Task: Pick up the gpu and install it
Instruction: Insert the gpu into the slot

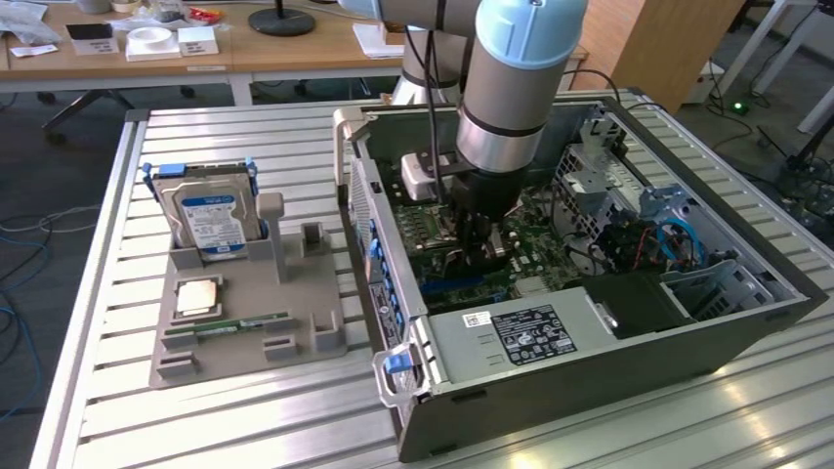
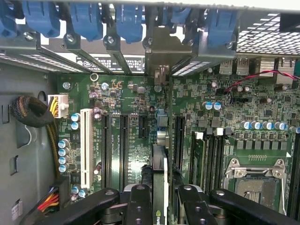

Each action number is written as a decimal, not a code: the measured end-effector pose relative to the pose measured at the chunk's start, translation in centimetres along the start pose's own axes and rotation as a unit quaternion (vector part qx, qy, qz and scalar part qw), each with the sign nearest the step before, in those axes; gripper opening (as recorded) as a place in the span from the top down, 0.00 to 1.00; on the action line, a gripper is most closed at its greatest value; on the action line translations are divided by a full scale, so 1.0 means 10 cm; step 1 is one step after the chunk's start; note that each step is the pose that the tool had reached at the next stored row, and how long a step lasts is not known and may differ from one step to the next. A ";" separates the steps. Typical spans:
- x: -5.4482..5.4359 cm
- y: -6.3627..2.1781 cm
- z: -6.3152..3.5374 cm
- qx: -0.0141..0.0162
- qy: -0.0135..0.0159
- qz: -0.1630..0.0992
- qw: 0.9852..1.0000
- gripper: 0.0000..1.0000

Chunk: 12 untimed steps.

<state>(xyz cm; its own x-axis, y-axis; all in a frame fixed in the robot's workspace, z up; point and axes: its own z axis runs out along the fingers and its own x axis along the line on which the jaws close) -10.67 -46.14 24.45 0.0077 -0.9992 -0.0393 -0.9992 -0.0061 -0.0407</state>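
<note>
The gpu (image 2: 158, 187): thin flat dark expansion card, seen edge-on in the wrist view, green along the near edge. It stands on edge over the green motherboard (image 2: 131, 93), in line with the long black expansion slots (image 2: 123, 145) and between two of them. Its silver metal bracket (image 2: 161, 51) lies at the rear wall of the case, below the row of blue plastic retention clips (image 2: 86, 18). Whether its lower edge sits in a slot cannot be told.

The gripper (image 2: 161, 199): black, two-fingered, clamped on the card, one finger (image 2: 139, 206) on each face.

The arm (image 1: 515, 88): silver-grey tube with blue end cap. It points steeply downward into the open dark grey computer case (image 1: 587, 371), with the wrist and gripper (image 1: 472, 256) low over the board, near the case's middle.

Inside the case: a white slot (image 2: 86, 147) beside the black ones, and a metal-framed processor socket (image 2: 255, 183) on the far side of the card from it.

Grey moulded fixture tray (image 1: 234, 352): on the ribbed aluminium table (image 1: 234, 410), just beside the case, toward the exterior view's left. It holds:
- a boxy hard drive with blue-white label (image 1: 209, 220), upright in its stand;
- a square processor chip (image 1: 195, 295), lying flat;
- a narrow green RAM stick (image 1: 241, 322), standing on its long edge near the chip.
</note>
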 end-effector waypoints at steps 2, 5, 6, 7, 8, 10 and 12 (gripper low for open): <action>0.00 0.000 -0.014 0.000 0.000 0.000 1.000 0.74; 0.00 -0.001 -0.021 0.000 0.000 0.000 1.000 0.74; 0.00 -0.001 -0.021 0.000 0.000 0.000 1.000 0.74; 0.00 -0.001 -0.021 0.000 0.000 0.000 1.000 0.74; 0.00 0.000 -0.022 0.000 0.000 0.000 1.000 0.74; 0.00 -0.001 -0.023 0.000 0.000 0.000 1.000 0.74; 0.00 0.000 -0.023 0.000 0.000 0.001 1.000 0.74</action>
<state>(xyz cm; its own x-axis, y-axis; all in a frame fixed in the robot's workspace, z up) -10.68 -46.18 24.67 0.0056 -0.9992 -0.0393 -0.9992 -0.0040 -0.0406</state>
